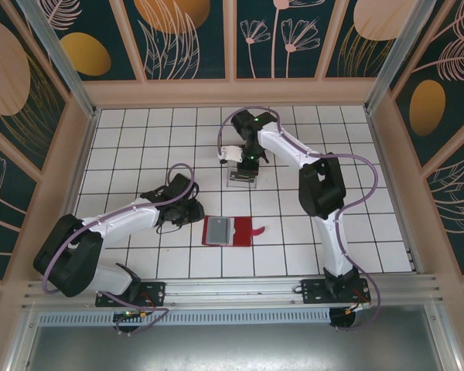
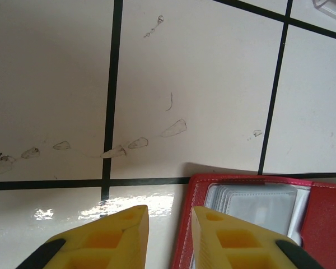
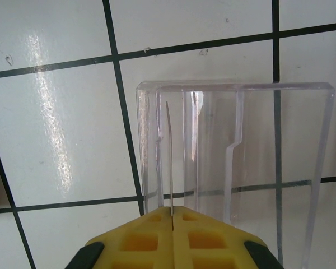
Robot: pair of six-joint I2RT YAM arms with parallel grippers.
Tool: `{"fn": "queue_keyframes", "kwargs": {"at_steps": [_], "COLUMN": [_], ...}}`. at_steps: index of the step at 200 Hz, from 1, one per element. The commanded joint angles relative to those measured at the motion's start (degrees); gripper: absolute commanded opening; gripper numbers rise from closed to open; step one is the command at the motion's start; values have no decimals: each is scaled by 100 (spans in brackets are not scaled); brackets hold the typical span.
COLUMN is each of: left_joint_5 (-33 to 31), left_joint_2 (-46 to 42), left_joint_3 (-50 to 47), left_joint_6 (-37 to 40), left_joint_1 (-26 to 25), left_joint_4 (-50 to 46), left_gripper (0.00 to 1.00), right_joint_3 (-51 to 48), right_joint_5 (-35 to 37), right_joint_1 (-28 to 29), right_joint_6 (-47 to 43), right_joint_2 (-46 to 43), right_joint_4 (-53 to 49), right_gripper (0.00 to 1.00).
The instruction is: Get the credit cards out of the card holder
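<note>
Right gripper (image 3: 172,212) is pressed together, pinching one card (image 3: 169,157) edge-on, upright over the left slots of the clear tray (image 3: 280,87), mid-table (image 1: 139,131). Left gripper (image 2: 169,216) is part-spread, straddling the left edge of the open red wallet (image 2: 325,216); can't tell if it touches. Wallet lies flat nearer than the tray, apart from it, with grey pockets (image 2: 252,202) facing up.

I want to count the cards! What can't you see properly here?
- Any cards in the card holder: left wrist view, cloudy pockets blur them, bottom edge cuts them off.
- The credit card in the right gripper: right wrist view, edge-on, face hidden.
- Inside the clear tray: top view, too small, gripper partly covers it.
</note>
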Motion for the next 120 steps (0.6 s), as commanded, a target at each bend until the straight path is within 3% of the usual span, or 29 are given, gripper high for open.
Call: {"fn": "queue_keyframes", "kwargs": {"at_steps": [1, 50, 120], "left_joint_5": [51, 41, 28], "left_joint_2": [-59, -115, -116], "left_joint_3": [-114, -153, -115], "left_joint_6": [15, -2, 24], "left_joint_1": [37, 40, 33], "left_joint_4": [-9, -4, -28], "left_gripper": [27, 27, 27], "right_joint_3": [15, 188, -89], "right_joint_5": [-80, 81, 678], "right_joint_1": [-17, -10, 23], "right_joint_6": [-19, 52, 91], "right_joint_2": [162, 178, -209], "right_joint_4": [-47, 48, 667], "right_gripper": [11, 28, 32]}}
